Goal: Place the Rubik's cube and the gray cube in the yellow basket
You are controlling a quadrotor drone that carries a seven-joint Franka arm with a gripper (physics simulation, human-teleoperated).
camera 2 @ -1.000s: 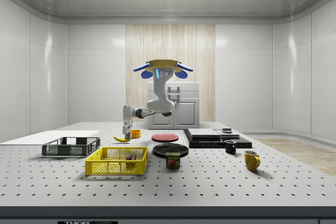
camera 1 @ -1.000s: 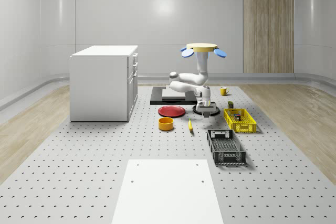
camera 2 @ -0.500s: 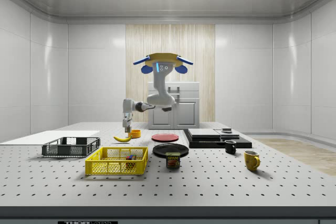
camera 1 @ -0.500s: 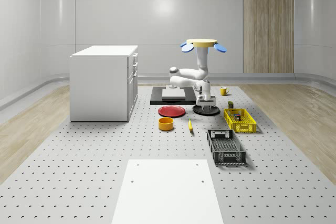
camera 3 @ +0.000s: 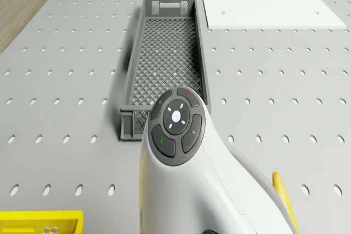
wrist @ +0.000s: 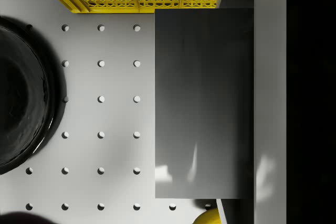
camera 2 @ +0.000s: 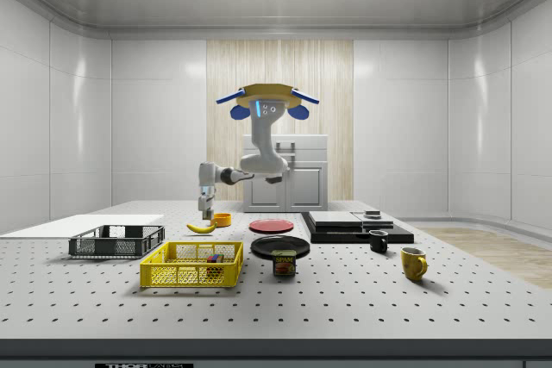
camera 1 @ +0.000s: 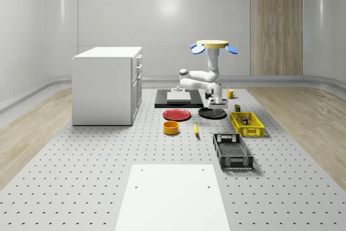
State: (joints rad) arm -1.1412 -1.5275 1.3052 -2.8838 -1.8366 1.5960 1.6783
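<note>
Gray cube [wrist: 202, 103] sits clamped in the tool [camera 1: 215, 110], near yellow basket [camera 1: 247, 124].

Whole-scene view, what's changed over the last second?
The drone has drifted toward the whole-scene view's right and risen slightly, carrying the gripper up from the table toward the yellow basket. The wrist view shows a gray cube between the fingers. The black crate, red plate and banana stayed put.

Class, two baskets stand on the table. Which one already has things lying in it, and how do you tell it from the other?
The yellow basket: small items lie inside it in the side view. The gray basket shows a bare mesh floor in the drone view.
</note>
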